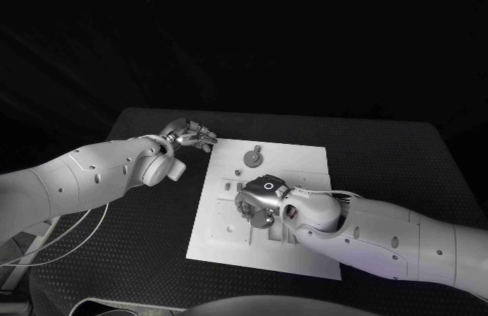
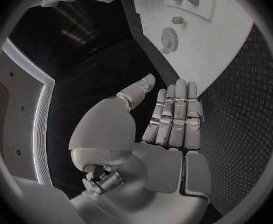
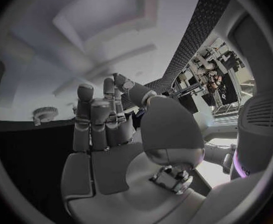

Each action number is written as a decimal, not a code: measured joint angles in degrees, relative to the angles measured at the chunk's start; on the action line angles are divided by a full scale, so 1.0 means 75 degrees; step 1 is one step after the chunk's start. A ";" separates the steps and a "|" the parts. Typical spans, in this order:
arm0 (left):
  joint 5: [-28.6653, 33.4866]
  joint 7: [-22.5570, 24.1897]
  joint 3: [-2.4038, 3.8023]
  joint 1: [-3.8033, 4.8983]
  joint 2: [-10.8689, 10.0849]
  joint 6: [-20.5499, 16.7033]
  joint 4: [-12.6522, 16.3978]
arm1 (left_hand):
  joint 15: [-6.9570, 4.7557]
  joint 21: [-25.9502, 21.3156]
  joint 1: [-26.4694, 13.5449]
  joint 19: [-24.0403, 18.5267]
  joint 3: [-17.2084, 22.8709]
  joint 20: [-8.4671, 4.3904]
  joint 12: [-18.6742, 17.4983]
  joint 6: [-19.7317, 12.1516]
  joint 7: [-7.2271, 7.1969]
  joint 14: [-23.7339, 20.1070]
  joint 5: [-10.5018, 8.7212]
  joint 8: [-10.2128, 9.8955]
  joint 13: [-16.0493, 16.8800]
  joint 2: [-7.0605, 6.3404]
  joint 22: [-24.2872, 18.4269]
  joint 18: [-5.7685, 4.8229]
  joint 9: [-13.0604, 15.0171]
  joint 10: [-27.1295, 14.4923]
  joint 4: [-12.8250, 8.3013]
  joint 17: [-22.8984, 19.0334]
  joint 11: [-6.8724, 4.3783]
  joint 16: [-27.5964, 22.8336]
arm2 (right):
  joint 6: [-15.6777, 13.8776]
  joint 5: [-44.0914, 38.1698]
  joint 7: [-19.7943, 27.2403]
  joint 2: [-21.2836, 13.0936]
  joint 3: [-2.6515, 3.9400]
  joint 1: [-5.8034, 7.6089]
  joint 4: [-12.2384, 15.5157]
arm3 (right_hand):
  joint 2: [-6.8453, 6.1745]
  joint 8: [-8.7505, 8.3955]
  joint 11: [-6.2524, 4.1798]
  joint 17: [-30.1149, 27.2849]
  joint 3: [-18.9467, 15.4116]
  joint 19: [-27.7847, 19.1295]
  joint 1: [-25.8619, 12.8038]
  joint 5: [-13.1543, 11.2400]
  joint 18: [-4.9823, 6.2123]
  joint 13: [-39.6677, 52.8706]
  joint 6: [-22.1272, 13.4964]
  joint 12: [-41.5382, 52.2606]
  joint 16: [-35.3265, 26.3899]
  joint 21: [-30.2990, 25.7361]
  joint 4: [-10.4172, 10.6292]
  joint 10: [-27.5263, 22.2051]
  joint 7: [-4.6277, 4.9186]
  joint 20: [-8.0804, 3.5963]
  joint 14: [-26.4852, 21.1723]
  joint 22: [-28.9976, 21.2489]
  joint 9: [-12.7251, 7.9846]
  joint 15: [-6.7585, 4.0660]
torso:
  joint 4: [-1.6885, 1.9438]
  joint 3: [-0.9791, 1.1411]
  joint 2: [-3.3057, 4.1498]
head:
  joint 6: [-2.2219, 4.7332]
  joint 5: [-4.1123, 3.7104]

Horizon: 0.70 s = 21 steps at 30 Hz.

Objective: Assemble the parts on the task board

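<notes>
Head view: the right hand (image 1: 260,202) hovers low over the middle of the white task board (image 1: 295,157), fingers curled and nothing visibly in its grasp, while the left hand (image 1: 189,134) waits released at the board's far corner on the counter (image 1: 386,154). A round toothed part (image 1: 251,161) lies just beyond the right hand; assembly appears barely begun.
</notes>
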 measured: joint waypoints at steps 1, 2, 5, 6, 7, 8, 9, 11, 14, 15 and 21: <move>0.0000 0.0000 0.0000 0.0000 0.0000 0.0000 0.0000 | 0.0000 0.0000 0.0000 0.0000 0.0000 0.0000 0.0000 0.0000 0.0000 0.0000 0.0000 0.0000 0.0000 0.0000 0.0000 0.0000 0.0000 0.0000 0.0000 0.0000 0.0000 0.0000 | 0.0007 -0.0005 0.0002 0.0005 -0.0010 0.0000 -0.0004 | 0.0000 0.0000 0.0000 0.0003 -0.0001 0.0000 0.0000 0.0000 0.0000 0.0000 0.0000 0.0000 0.0000 0.0000 -0.0001 0.0000 0.0000 0.0000 0.0000 0.0000 0.0001 0.0000 | 0.0001 0.0000 0.0000 | 0.0000 0.0000; 0.0000 0.0000 0.0000 0.0000 0.0000 0.0000 0.0000 | 0.0000 0.0000 0.0000 0.0000 0.0000 0.0000 0.0000 0.0000 0.0000 0.0000 0.0000 0.0000 0.0000 0.0000 0.0000 0.0000 0.0000 0.0000 0.0000 0.0000 0.0000 0.0000 | 0.0014 -0.0008 0.0005 0.0008 -0.0020 -0.0003 -0.0009 | 0.0000 -0.0001 0.0000 0.0004 -0.0009 0.0000 0.0000 0.0000 0.0001 0.0000 -0.0001 0.0000 0.0000 0.0000 -0.0009 0.0000 0.0000 0.0000 0.0001 0.0000 0.0004 0.0001 | 0.0001 0.0000 0.0000 | 0.0000 0.0001; 0.0000 -0.0001 0.0000 0.0000 -0.0001 0.0000 -0.0001 | 0.0000 -0.0030 0.0000 0.0000 0.0000 0.0000 0.0000 0.0000 0.0000 0.0000 0.0000 0.0000 0.0000 0.0000 0.0000 0.0000 0.0000 0.0000 0.0000 0.0007 0.0000 0.0000 | 0.0036 -0.0017 0.0013 0.0016 -0.0036 -0.0009 -0.0019 | 0.0000 -0.0004 -0.0010 0.0004 -0.0010 -0.0005 0.0000 0.0000 0.0001 0.0009 -0.0003 -0.0008 0.0000 0.0000 -0.0009 0.0009 0.0001 -0.0004 0.0009 0.0000 0.0021 0.0009 | 0.0001 0.0000 -0.0001 | -0.0008 0.0007; 0.0001 -0.0002 0.0000 0.0001 -0.0001 0.0000 0.0000 | 0.0000 -0.0030 0.0000 0.0000 0.0000 0.0000 0.0000 0.0000 0.0000 0.0000 0.0000 0.0000 0.0000 0.0000 0.0000 0.0000 0.0000 0.0000 0.0000 0.0007 0.0000 0.0000 | 0.0041 -0.0018 0.0016 0.0018 -0.0036 -0.0009 -0.0021 | 0.0000 -0.0004 -0.0010 0.0004 -0.0010 -0.0006 0.0000 0.0000 0.0000 0.0013 -0.0009 -0.0024 0.0000 0.0000 -0.0009 0.0010 0.0009 -0.0006 0.0003 0.0000 0.0021 0.0003 | 0.0001 0.0000 -0.0001 | -0.0010 0.0008; 0.0001 -0.0002 0.0000 0.0001 -0.0002 0.0000 0.0000 | 0.0000 -0.0030 0.0000 0.0000 0.0000 0.0000 0.0000 0.0000 0.0000 0.0000 0.0000 0.0000 0.0000 0.0000 0.0000 0.0000 0.0000 0.0000 0.0000 0.0007 0.0000 0.0000 | 0.0050 -0.0019 0.0019 0.0022 -0.0037 -0.0009 -0.0026 | 0.0000 -0.0005 -0.0010 0.0004 -0.0010 -0.0018 0.0000 0.0000 0.0001 0.0018 -0.0009 -0.0029 0.0000 0.0000 -0.0009 0.0010 0.0013 -0.0018 -0.0008 0.0000 0.0021 -0.0008 | 0.0001 0.0000 -0.0001 | -0.0015 0.0010; 0.0001 -0.0002 0.0000 0.0002 -0.0002 0.0000 0.0000 | 0.0000 -0.0030 0.0000 0.0000 0.0000 0.0000 0.0000 0.0000 0.0000 0.0000 0.0000 0.0000 0.0000 0.0000 0.0000 0.0000 0.0000 0.0000 0.0000 0.0007 0.0000 0.0000 | 0.0057 -0.0019 0.0021 0.0024 -0.0038 -0.0007 -0.0031 | 0.0000 -0.0005 -0.0010 0.0004 -0.0010 -0.0019 0.0000 0.0000 0.0001 0.0018 -0.0007 -0.0029 0.0000 0.0000 -0.0009 0.0010 0.0016 -0.0018 -0.0016 -0.0001 0.0020 -0.0016 | 0.0001 0.0000 -0.0001 | -0.0018 0.0010; 0.0001 -0.0003 0.0000 0.0002 -0.0003 0.0000 0.0000 | 0.0000 -0.0030 0.0000 0.0000 0.0000 0.0000 0.0000 0.0000 0.0000 0.0000 0.0000 0.0000 0.0000 0.0000 0.0000 0.0000 0.0000 0.0000 0.0000 0.0007 0.0000 0.0000 | 0.0064 -0.0019 0.0023 0.0027 -0.0038 -0.0006 -0.0036 | 0.0000 -0.0006 -0.0010 0.0004 -0.0010 -0.0019 0.0000 0.0000 0.0001 0.0018 -0.0006 -0.0029 0.0000 0.0000 -0.0009 0.0010 0.0018 -0.0018 -0.0017 0.0000 0.0019 -0.0017 | 0.0001 0.0000 -0.0001 | -0.0019 0.0010; 0.0001 -0.0004 0.0000 0.0005 -0.0004 0.0000 0.0002 | 0.0000 -0.0030 0.0000 0.0000 0.0000 0.0000 0.0000 0.0000 0.0000 0.0000 0.0000 0.0000 0.0000 0.0000 0.0001 0.0000 0.0000 0.0000 0.0000 0.0007 0.0000 0.0000 | 0.0073 -0.0019 0.0027 0.0039 -0.0039 -0.0003 -0.0053 | 0.0000 -0.0007 -0.0010 0.0004 -0.0010 -0.0020 0.0000 0.0000 0.0001 0.0018 -0.0006 -0.0029 0.0000 0.0000 -0.0010 0.0010 0.0018 -0.0018 -0.0017 0.0000 0.0014 -0.0017 | 0.0001 0.0000 -0.0001 | -0.0020 0.0011; 0.0001 -0.0005 0.0000 0.0008 -0.0007 0.0000 0.0004 | 0.0000 -0.0030 0.0000 0.0000 0.0000 0.0000 0.0000 0.0000 0.0000 0.0000 0.0000 0.0000 0.0001 0.0000 0.0001 0.0000 0.0000 0.0000 0.0000 0.0009 0.0000 0.0000 | 0.0070 -0.0003 0.0029 0.0047 -0.0042 -0.0001 -0.0072 | 0.0001 -0.0010 -0.0007 0.0003 -0.0005 -0.0026 -0.0001 0.0000 0.0001 0.0019 -0.0023 -0.0091 0.0000 0.0000 -0.0004 0.0007 0.0035 -0.0012 -0.0017 0.0000 0.0005 -0.0017 | 0.0001 -0.0001 -0.0001 | -0.0021 0.0011; 0.0001 -0.0005 0.0000 0.0008 -0.0008 0.0000 0.0005 | 0.0000 -0.0030 0.0000 0.0000 0.0000 0.0000 0.0000 0.0000 0.0000 0.0000 0.0000 0.0000 0.0001 0.0000 0.0001 0.0000 0.0000 0.0000 0.0000 0.0014 0.0000 0.0000 | 0.0063 0.0010 0.0032 0.0047 -0.0043 -0.0001 -0.0078 | -0.0028 -0.0038 0.0050 0.0003 0.0004 -0.0026 -0.0032 0.0000 0.0002 0.0014 -0.0084 -0.0149 0.0000 0.0000 0.0005 -0.0050 0.0096 -0.0011 -0.0027 -0.0001 -0.0003 -0.0008 | 0.0001 -0.0003 -0.0001 | -0.0021 0.0011; 0.0002 -0.0008 0.0000 0.0013 -0.0016 0.0000 0.0012 | 0.0000 -0.0030 0.0000 0.0000 -0.0021 0.0000 0.0000 0.0000 0.0000 0.0000 0.0000 0.0000 0.0001 0.0000 0.0001 0.0001 0.0000 0.0000 -0.0022 0.0014 -0.0001 0.0000 | 0.0031 0.0131 0.0061 0.0025 -0.0058 -0.0008 -0.0101 | -0.0487 -0.0451 0.0265 0.0016 -0.0017 -0.0157 -0.0195 0.0002 0.0001 -0.0089 -0.0853 -0.0536 0.0000 -0.0029 0.0035 -0.0602 0.0410 0.0006 -0.0162 -0.0001 -0.0177 0.0238 | -0.0002 -0.0004 -0.0004 | -0.0015 0.0012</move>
